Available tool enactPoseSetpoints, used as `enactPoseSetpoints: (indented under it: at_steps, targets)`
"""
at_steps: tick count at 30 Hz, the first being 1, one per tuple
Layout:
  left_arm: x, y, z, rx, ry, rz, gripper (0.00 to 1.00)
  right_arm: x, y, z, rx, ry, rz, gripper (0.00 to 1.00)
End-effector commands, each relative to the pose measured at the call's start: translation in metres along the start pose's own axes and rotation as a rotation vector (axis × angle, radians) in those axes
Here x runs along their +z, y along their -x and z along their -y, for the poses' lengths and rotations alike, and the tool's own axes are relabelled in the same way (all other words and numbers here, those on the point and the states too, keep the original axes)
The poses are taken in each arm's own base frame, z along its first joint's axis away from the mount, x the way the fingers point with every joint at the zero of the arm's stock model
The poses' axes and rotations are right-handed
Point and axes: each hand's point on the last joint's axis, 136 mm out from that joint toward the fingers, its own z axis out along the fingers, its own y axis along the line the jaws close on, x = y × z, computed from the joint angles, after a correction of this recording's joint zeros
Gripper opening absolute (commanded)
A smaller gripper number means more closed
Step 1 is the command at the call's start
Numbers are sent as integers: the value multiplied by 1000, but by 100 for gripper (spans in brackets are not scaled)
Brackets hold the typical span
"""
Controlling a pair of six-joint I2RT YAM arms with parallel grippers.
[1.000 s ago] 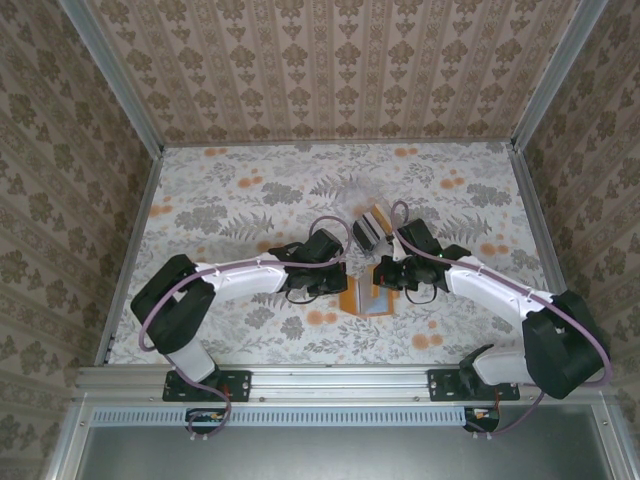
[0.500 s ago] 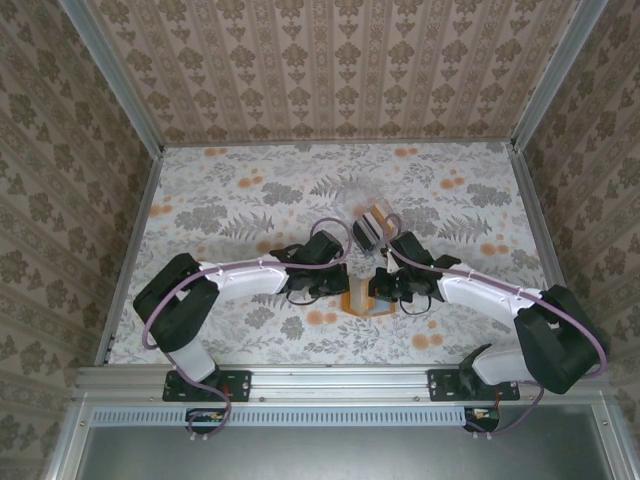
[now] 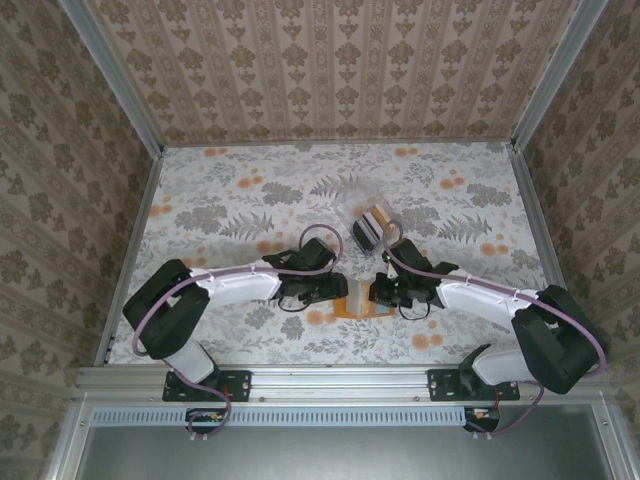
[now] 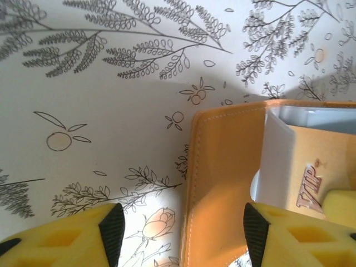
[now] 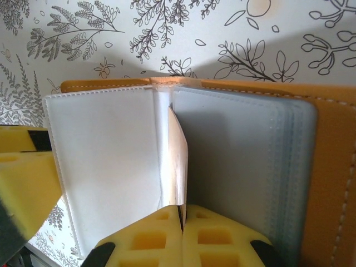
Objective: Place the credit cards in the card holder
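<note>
Viewing from above: card holder (image 3: 362,302) lies open on the counter (image 3: 230,200), between both claws. Left wrist: left claw (image 4: 183,236) gapes wide beside the orange cover. Right wrist: right claw (image 5: 182,225) pinches a tan VIP card. It looks thin and slick, best gripped near its free edge.

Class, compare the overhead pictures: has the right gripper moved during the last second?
Yes. The right gripper has shifted toward the near side, farther from the clear box, which has stayed put.
</note>
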Motion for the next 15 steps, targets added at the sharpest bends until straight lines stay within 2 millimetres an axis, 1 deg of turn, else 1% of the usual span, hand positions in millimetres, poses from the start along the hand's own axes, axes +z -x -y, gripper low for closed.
enactPoseSetpoints:
  at_steps: [1, 2, 4, 8, 11, 14, 15]
  targets:
    - [-11, 1, -6, -8, 32, 53, 71, 4, -5, 19, 26, -73, 3, 0]
    - [-14, 3, -6, -10, 32, 67, 75, 4, -5, 19, 27, -74, 3, 0]
    - [-16, 5, -3, -6, 16, 83, 78, 4, -5, 18, 27, -71, 4, 0]
    - [-8, 3, 10, 28, -26, 47, 76, 3, -4, 16, 24, -66, 4, 0]
    - [-1, 2, 18, 57, -28, 16, 71, 2, -4, 14, 24, -57, 3, 0]
    - [6, 0, 13, 54, 10, -7, 62, 1, -2, 9, 17, -36, 4, 0]
    - [9, 0, 11, 48, 21, -13, 57, 0, -2, 7, 15, -29, 6, 0]
